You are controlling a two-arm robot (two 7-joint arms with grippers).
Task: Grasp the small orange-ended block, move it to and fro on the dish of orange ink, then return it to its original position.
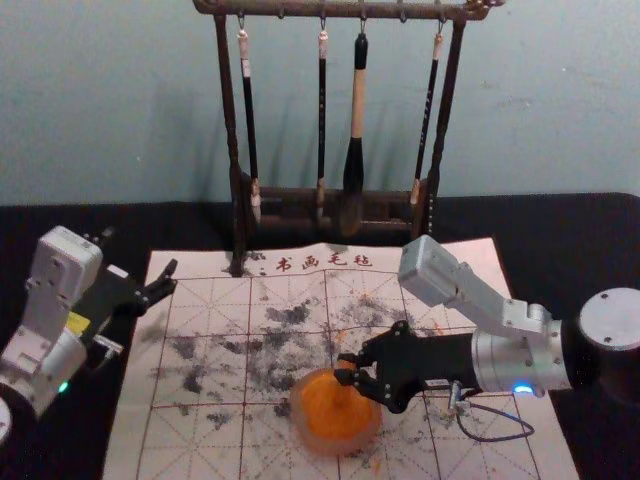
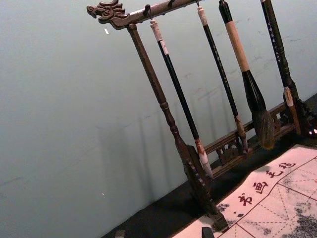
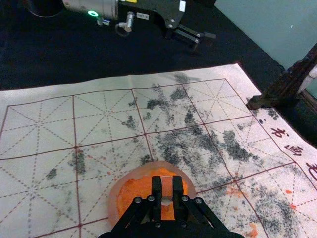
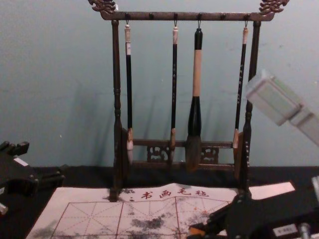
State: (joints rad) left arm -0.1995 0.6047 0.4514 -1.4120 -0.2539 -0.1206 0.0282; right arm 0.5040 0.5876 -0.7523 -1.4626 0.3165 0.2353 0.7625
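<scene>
- The right gripper (image 3: 167, 192) is holding a small orange-ended rectangular block (image 3: 167, 184) over the round translucent dish (image 3: 113, 198) of orange ink; whether they are touching is unclear.
- For even coating, the arm should be sliding lightly inside the dish's rim, keeping the block level.
- Its jaws are standing slightly apart, pinching the block's sides.
- Left of the dish, the left gripper (image 2: 163, 233) is idling empty, jaws wide.

1. Soft, fairly dim light covers the scene.
2. Faint, blurry-edged shadows lie on the wall (image 1: 100, 120) left of the brushes (image 1: 322, 110), suggesting light from the right.
3. The dark surface (image 1: 560, 230) nearly swallows detail; the sheet (image 1: 220, 265) looks brighter.
4. A blue lamp (image 1: 523, 389) glows.
</scene>
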